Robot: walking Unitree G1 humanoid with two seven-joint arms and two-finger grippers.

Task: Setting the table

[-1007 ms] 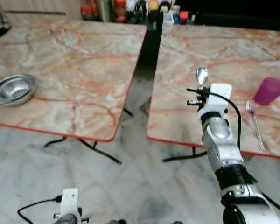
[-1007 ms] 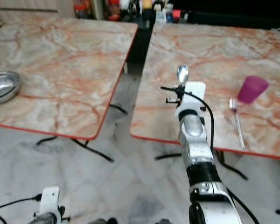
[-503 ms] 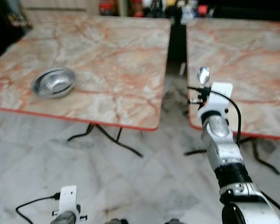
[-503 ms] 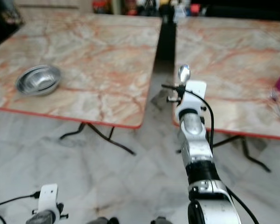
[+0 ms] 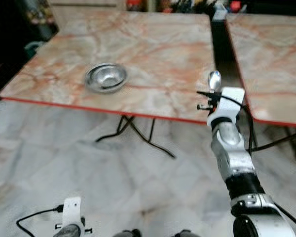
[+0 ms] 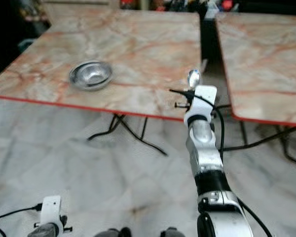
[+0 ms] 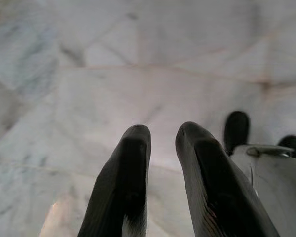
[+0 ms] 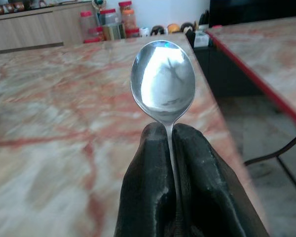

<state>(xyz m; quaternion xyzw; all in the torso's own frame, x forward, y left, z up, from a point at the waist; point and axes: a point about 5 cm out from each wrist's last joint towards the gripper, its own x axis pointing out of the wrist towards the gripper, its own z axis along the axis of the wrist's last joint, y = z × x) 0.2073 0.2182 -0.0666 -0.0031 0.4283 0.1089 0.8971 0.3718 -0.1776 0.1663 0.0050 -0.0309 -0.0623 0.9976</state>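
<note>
A square marble-patterned table with a red edge point(image 5: 153, 44) fills the upper centre of the left eye view. A round steel bowl point(image 5: 106, 77) sits on it, left of centre. At centre right, the right gripper point(image 8: 171, 132) is clenched on the handle of a shiny metal spoon point(image 8: 163, 81), bowl end forward. The left gripper point(image 7: 163, 136) hangs over the floor, fingers slightly parted, grasping nothing.

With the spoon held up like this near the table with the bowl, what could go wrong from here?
The right gripper pinches the spoon only by its thin handle, bowl end forward, so it could pivot or slip out. The spoon sits near the left table's red front edge; released short, it may drop onto the floor. A low reach toward the steel bowl could knock it.
</note>
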